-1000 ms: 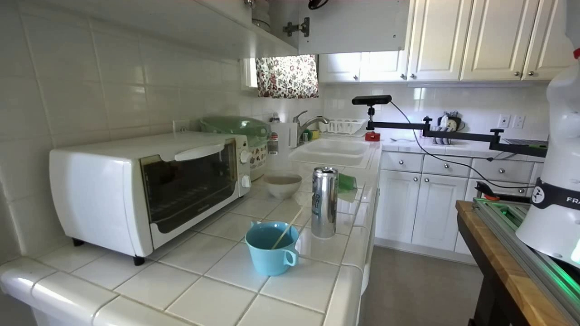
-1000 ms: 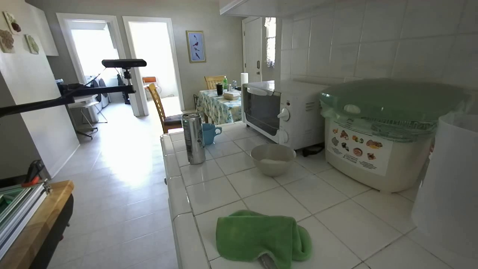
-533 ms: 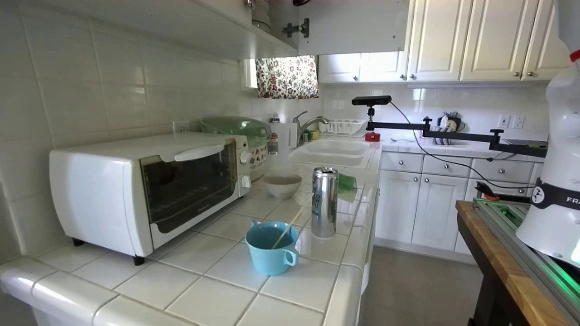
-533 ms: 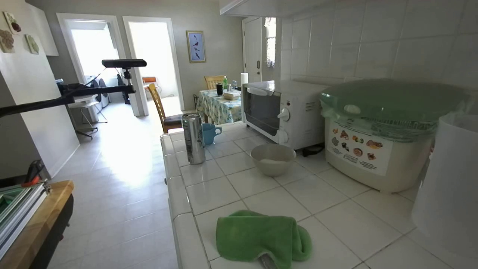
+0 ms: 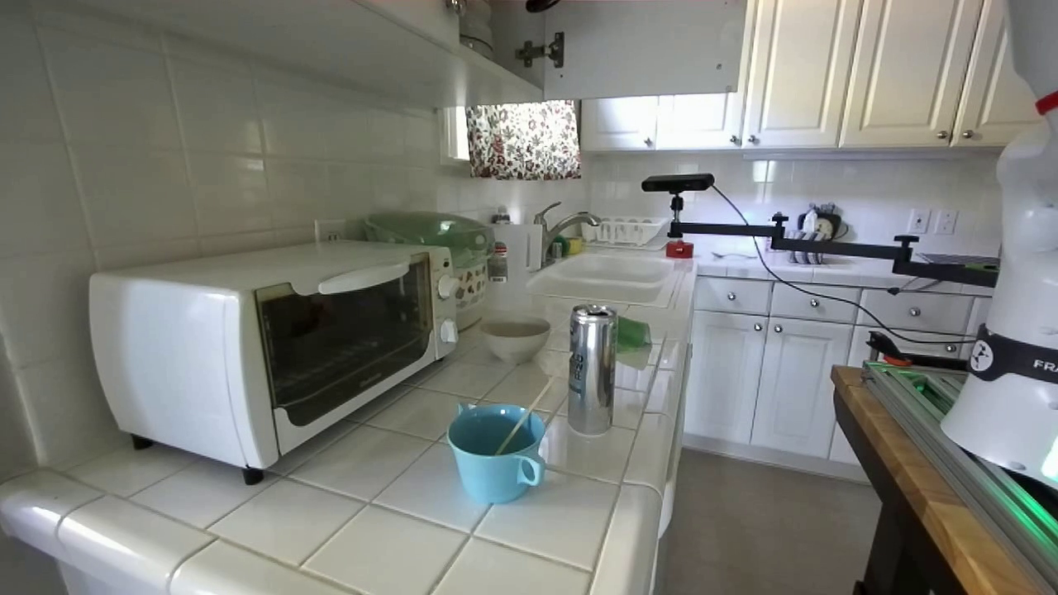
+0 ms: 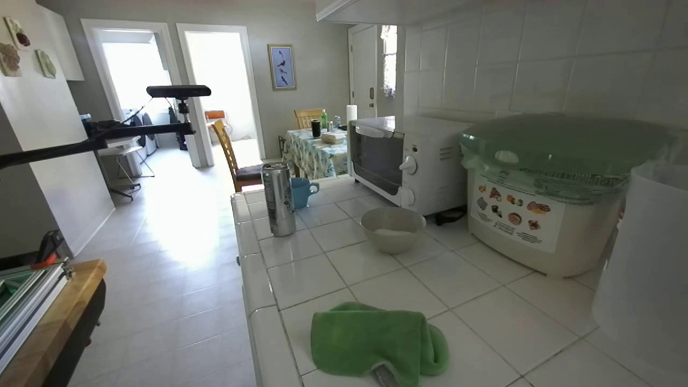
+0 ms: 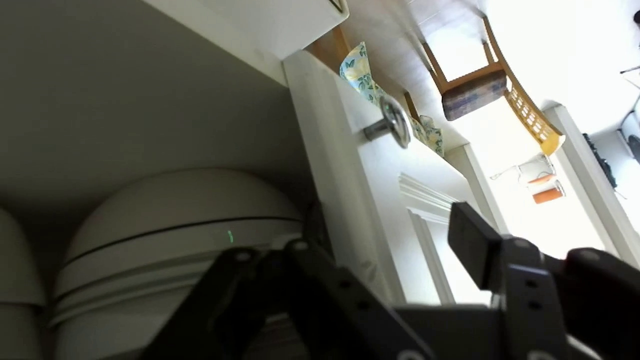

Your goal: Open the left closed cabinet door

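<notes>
The left cabinet door [image 7: 382,195] is white with a round metal knob [image 7: 395,122] in the wrist view. It looks shut or nearly so; I cannot tell exactly. Only its lower corner [image 5: 438,18] shows in an exterior view. My gripper [image 7: 392,232] is open and empty. One finger is inside the cabinet beside the bowls and the other is outside, so the fingers straddle the door's free edge, apart from the knob. Contact with the door cannot be told. A dark part of the gripper [image 5: 541,4] shows at the top of an exterior view.
The right cabinet door [image 5: 645,54] stands open. Stacked bowls [image 7: 175,225] fill the cabinet near the inner finger. Below are a toaster oven [image 5: 182,330], blue cup [image 5: 496,463], can [image 5: 592,372] and bowl [image 6: 392,231]. A camera boom [image 5: 727,231] crosses the room behind.
The dark gripper part at the top of an exterior view has moved left, towards the left door, and slightly up. The arm at the right edge has leaned slightly left. The doors look unchanged.
</notes>
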`<state>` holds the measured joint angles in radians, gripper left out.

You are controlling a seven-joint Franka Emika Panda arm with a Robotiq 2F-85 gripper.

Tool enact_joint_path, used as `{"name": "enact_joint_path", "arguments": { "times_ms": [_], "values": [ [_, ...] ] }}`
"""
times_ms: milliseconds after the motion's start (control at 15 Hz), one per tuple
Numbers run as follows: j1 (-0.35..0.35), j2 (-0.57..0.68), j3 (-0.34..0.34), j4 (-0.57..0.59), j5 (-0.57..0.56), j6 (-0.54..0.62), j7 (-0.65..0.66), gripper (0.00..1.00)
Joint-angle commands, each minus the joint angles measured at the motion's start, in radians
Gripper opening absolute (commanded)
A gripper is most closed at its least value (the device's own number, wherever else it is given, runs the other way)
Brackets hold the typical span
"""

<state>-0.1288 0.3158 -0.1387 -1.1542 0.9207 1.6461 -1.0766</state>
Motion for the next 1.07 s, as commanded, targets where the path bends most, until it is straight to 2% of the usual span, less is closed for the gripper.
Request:
{"name": "enact_joint_path", "arguments": {
  "times_ms": [0, 200, 533, 1000],
  "values": [
    [-0.01, 0.004, 0.007, 0.017, 0.029, 0.004, -0.029, 0.36],
    [-0.005, -0.026, 0.004, -0.025, 0.018, 0.022, -0.024, 0.13],
    [0.013, -0.111, -0.002, -0.133, -0.031, 0.029, -0.026, 0.12],
    [0.036, -0.37, -0.004, -0.426, -0.145, 0.107, -0.005, 0.08]
  ]
}}
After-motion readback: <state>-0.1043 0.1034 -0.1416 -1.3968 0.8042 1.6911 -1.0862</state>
